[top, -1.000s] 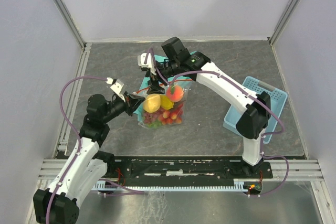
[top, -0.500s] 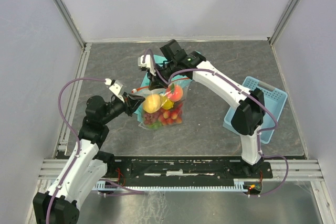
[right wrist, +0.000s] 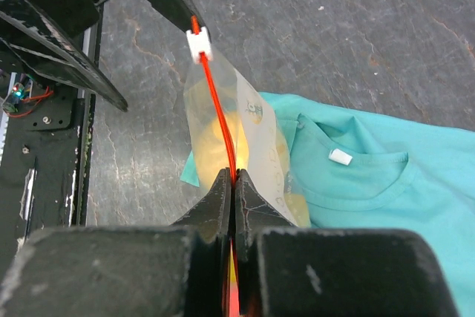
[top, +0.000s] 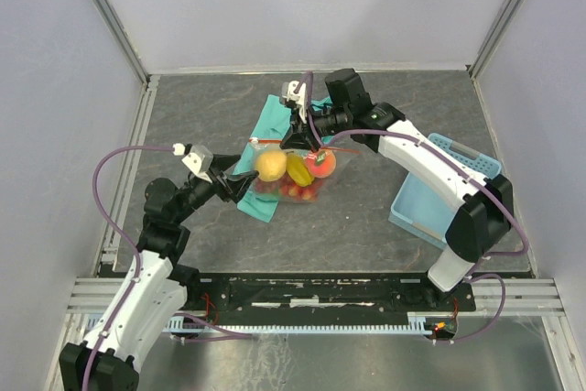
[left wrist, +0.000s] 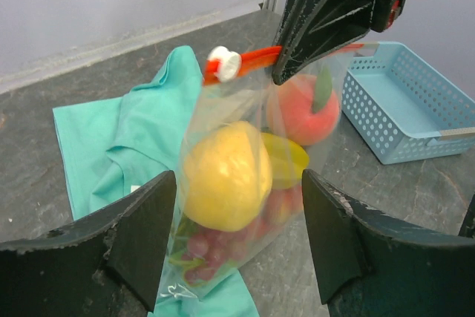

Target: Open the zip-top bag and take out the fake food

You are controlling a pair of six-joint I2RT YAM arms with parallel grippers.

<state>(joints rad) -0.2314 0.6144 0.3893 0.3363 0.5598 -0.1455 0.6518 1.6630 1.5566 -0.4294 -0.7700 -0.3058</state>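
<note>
The clear zip-top bag [top: 295,174] hangs above the table, and my right gripper [top: 298,135] is shut on its orange-red zip strip [right wrist: 220,109]. A white slider [left wrist: 223,63] sits at the strip's end nearest my left arm. The fake food is inside: a yellow lemon [left wrist: 223,176], an orange-pink peach [left wrist: 306,109], and red berries and grapes [left wrist: 211,246] at the bottom. My left gripper [left wrist: 237,209] is open, a finger on either side of the bag's lower half, and I see no contact. In the right wrist view the jaws [right wrist: 234,181] pinch the strip.
A teal cloth [top: 275,114] lies on the dark table under and behind the bag. A light blue perforated basket [top: 441,191] stands at the right, beside the right arm. Grey walls and metal rails enclose the table.
My left gripper opened and let go of the bag. My right gripper shut on the zip strip and carried the bag to the right.
</note>
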